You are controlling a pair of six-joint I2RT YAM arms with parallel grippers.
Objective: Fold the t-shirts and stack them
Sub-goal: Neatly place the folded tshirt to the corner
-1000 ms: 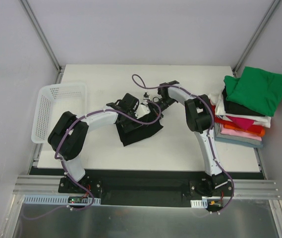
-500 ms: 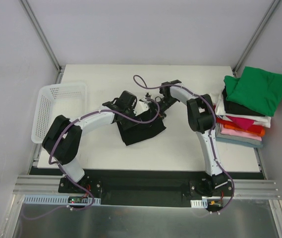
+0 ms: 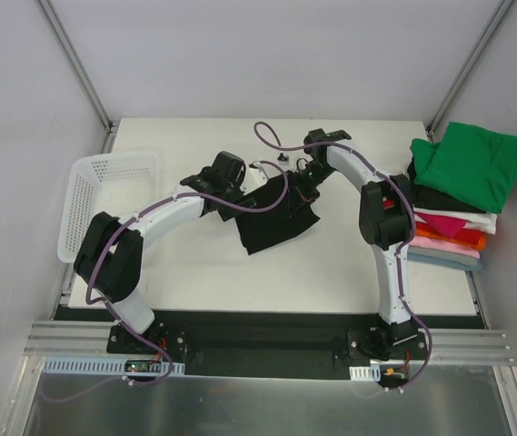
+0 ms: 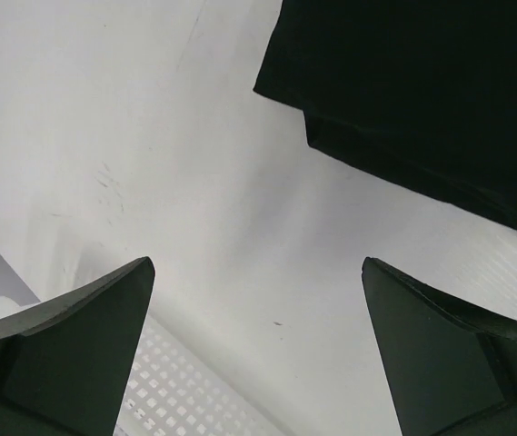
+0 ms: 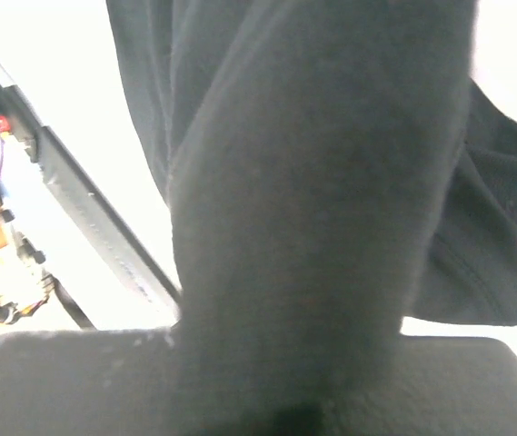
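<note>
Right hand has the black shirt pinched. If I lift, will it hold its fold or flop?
Probably flops: the black t-shirt drapes in soft folds from the right hand in the wrist view. Held at one edge, its free layers likely sag open. Likely light; a pinch should carry it.

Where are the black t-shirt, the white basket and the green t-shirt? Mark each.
black t-shirt (image 3: 274, 229): top external view, middle of the cloth.
white basket (image 3: 78, 211): top external view, left mesh wall.
green t-shirt (image 3: 472, 163): top external view, centre of its top face.
</note>
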